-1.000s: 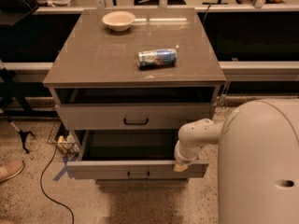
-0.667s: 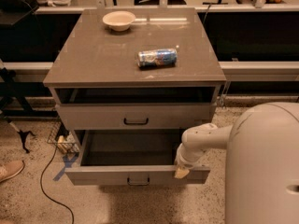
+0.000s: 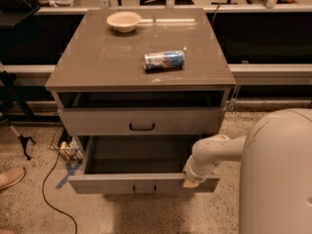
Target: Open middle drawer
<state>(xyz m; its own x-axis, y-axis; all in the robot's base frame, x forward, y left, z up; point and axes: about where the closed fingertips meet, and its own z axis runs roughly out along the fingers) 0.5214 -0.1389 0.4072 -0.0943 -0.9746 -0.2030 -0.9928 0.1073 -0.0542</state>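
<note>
Gripper (image 3: 190,182) at front corner of open middle drawer (image 3: 107,183), grip unclear, can (image 3: 164,60) label unreadable

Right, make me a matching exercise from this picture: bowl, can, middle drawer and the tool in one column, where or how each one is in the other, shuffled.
Things:
1. bowl
2. can
3. middle drawer
4. tool

Places and states:
A. lying on its side on the cabinet top
B. pulled out, grey inside showing
C. at the open drawer's front right corner
D. upright near the cabinet top's back edge

Pairs: 1-D, 2-A, 3-B, 4-C.
</note>
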